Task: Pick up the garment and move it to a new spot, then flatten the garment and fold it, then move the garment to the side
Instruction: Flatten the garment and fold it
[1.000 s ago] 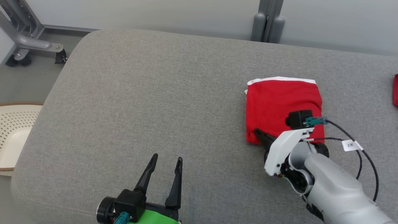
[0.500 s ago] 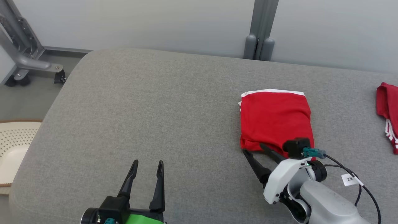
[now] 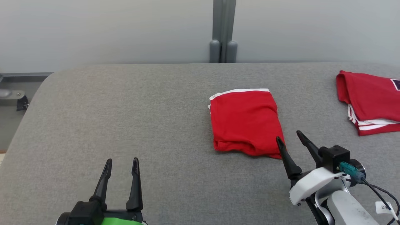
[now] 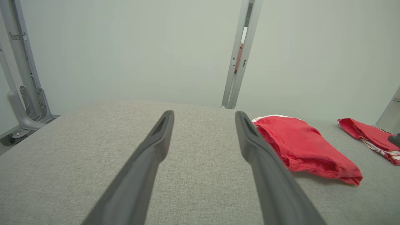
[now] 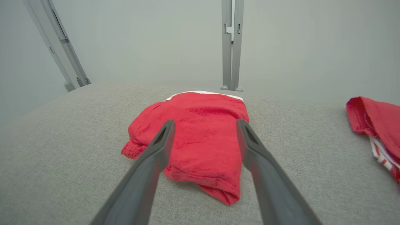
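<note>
The garment (image 3: 245, 122) lies folded into a red rectangle with a white strip along its far edge, right of the middle of the grey padded surface (image 3: 125, 109). My right gripper (image 3: 287, 135) stands open just off the garment's near right corner, with nothing between its fingers. The right wrist view has the garment (image 5: 200, 106) straight ahead beyond the open right gripper (image 5: 205, 122). At the lower left my left gripper (image 3: 122, 160) is open and empty, well away from the cloth. In the left wrist view the left gripper (image 4: 204, 114) points at bare surface, the garment (image 4: 300, 147) to its right.
A second red garment with white stripes (image 3: 372, 106) lies at the far right edge, also seen as a red heap (image 5: 378, 125) in the right wrist view. A grey post (image 3: 222, 47) stands against the back wall. The surface's left edge drops off by a metal frame (image 3: 9, 93).
My right gripper has opened, let go of the garment's near edge and drawn back toward me. The camera has turned right, bringing the second garment into view. The left gripper stays open.
</note>
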